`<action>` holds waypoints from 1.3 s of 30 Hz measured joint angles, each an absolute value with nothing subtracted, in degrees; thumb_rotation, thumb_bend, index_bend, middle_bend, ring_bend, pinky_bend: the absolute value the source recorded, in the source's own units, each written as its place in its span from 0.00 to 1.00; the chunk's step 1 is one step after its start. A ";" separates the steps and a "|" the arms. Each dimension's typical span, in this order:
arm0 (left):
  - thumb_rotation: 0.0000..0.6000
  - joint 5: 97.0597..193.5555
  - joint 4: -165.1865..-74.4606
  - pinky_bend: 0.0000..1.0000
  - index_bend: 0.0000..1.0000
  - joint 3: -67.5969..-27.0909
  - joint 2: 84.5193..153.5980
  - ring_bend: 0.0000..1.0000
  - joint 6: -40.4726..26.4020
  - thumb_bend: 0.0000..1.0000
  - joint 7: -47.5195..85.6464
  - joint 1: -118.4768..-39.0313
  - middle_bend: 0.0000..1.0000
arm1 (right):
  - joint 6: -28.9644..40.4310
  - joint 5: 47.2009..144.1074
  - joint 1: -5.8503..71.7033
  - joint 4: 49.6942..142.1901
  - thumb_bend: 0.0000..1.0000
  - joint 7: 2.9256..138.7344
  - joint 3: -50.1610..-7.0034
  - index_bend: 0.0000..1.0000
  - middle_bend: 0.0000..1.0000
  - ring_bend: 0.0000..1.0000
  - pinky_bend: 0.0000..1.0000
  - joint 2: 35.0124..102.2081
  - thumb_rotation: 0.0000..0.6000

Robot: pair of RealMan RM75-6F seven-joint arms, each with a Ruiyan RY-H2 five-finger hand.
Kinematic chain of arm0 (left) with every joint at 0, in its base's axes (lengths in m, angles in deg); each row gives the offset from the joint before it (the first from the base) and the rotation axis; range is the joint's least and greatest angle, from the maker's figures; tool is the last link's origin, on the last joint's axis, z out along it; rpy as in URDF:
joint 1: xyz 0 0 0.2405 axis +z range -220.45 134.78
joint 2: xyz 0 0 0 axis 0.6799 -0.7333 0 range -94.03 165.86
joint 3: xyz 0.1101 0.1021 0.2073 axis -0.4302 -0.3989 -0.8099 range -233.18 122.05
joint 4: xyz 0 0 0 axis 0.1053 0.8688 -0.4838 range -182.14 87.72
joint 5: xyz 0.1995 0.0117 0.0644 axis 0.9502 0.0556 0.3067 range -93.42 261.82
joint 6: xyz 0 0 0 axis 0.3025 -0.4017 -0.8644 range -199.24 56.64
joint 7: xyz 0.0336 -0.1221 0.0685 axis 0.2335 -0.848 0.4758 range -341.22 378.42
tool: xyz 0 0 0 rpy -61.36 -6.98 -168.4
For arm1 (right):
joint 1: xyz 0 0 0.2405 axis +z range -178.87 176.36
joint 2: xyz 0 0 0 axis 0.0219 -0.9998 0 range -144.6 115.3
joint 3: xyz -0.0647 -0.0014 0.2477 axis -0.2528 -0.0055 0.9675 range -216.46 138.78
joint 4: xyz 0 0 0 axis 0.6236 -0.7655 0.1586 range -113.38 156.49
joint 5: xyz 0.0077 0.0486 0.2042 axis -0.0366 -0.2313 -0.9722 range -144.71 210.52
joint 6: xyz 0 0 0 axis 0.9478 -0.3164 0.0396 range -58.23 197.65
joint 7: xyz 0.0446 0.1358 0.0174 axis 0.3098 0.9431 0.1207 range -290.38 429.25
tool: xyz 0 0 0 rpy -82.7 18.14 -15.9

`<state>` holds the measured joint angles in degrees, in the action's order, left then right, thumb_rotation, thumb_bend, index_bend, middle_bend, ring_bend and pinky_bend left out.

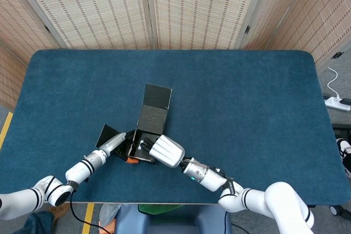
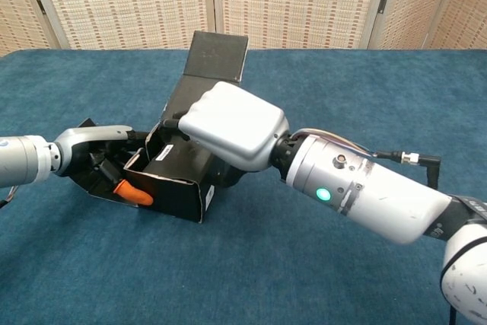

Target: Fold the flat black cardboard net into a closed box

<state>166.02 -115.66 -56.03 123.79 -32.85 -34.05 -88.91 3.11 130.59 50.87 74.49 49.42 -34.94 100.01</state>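
The black cardboard box (image 1: 149,127) (image 2: 173,182) lies partly folded near the table's front edge. Its walls stand up, its top is open, and its lid flap (image 1: 157,96) (image 2: 218,55) sticks out at the far side. A side flap (image 1: 108,133) lies spread at the left end. My left hand (image 1: 117,143) (image 2: 97,151) grips that left end, its orange-tipped thumb (image 2: 134,192) against the front wall. My right hand (image 1: 165,150) (image 2: 233,123) covers the box's right part from above. Its dark fingers (image 2: 169,121) hook over a wall into the opening, mostly hidden under its white back.
The blue table cloth (image 1: 247,108) stretches wide to the right and behind the box. Woven screens (image 1: 192,9) close off the back. A power strip (image 1: 339,102) lies on the floor past the right edge.
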 measured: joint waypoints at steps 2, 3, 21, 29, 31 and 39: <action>1.00 166.08 -115.74 0.77 0.18 -55.96 123.77 0.54 -32.83 0.17 -33.85 -88.82 0.20 | 3.53 130.44 50.87 74.64 0.14 49.15 -34.96 0.39 0.41 0.85 1.00 100.00 1.00; 1.00 166.12 -115.78 0.77 0.19 -55.90 123.79 0.54 -32.78 0.17 -33.61 -88.77 0.20 | 3.70 130.33 50.90 74.66 0.14 49.00 -34.89 0.39 0.41 0.85 1.00 100.03 1.00; 1.00 164.72 -115.56 0.77 0.37 -53.87 125.30 0.55 -32.95 0.18 -30.64 -88.07 0.36 | 6.27 129.57 52.19 74.55 0.14 47.32 -34.18 0.39 0.41 0.85 1.00 100.64 1.00; 1.00 163.94 -115.47 0.77 0.40 -53.18 125.69 0.56 -33.01 0.17 -30.06 -87.41 0.39 | 5.88 129.45 51.65 76.13 0.14 46.84 -34.31 0.39 0.39 0.85 1.00 99.69 1.00; 1.00 163.83 -115.56 0.77 0.41 -52.93 125.81 0.56 -32.77 0.17 -30.07 -87.11 0.40 | 5.79 129.41 51.49 76.60 0.14 46.68 -34.32 0.39 0.39 0.85 1.00 99.40 1.00; 1.00 163.94 -115.99 0.77 0.41 -52.43 125.96 0.56 -32.70 0.17 -29.82 -86.80 0.40 | 7.93 128.69 50.96 77.94 0.16 44.81 -35.05 0.39 0.40 0.85 1.00 98.31 1.00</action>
<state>163.94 -115.99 -52.43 125.96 -32.70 -29.82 -86.80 7.93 128.69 50.96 77.94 44.81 -35.05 98.31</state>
